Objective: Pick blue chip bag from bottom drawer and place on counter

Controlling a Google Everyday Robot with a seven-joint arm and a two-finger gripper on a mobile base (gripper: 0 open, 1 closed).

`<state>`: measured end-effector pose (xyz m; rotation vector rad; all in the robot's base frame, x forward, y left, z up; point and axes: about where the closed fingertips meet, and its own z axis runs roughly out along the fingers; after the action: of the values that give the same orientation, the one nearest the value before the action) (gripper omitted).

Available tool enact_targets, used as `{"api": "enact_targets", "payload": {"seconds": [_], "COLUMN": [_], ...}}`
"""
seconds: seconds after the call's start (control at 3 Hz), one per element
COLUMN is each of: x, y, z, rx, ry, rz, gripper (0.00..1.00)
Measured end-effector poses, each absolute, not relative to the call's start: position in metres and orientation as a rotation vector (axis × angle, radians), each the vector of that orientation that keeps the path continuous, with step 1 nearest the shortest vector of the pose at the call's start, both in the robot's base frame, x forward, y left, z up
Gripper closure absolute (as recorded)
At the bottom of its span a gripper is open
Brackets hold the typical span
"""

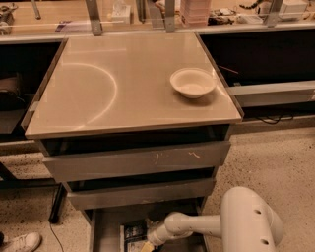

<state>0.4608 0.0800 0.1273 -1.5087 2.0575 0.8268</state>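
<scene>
The blue chip bag (131, 233) lies dark and crinkled on the floor of the open bottom drawer (106, 230), at the frame's lower edge. My gripper (146, 244) reaches into that drawer from the right on a white arm (197, 225). It sits right against the bag's right side and is partly cut off by the frame edge. The counter (98, 91) is the glossy beige top above the drawers, with a curved light reflection.
A white bowl (193, 82) stands on the counter's right side. Two scuffed grey drawers (138, 160) sit slightly open above the bottom one. A cluttered wooden bench (74, 12) runs behind. A white shoe (19, 242) is on the speckled floor at left.
</scene>
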Motion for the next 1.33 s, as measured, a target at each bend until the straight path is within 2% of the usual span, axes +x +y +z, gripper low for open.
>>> {"api": "enact_targets", "payload": {"seconds": [0.33,1.33], "x": [0.4608,0.4607], "y": [0.0800,0.0801], "z": [0.1272,0.1272], "rx": [-1.509,-1.509], "ry": [2.057,2.057], "rz": [0.827,0.827], "gripper": [0.18,0.88]}}
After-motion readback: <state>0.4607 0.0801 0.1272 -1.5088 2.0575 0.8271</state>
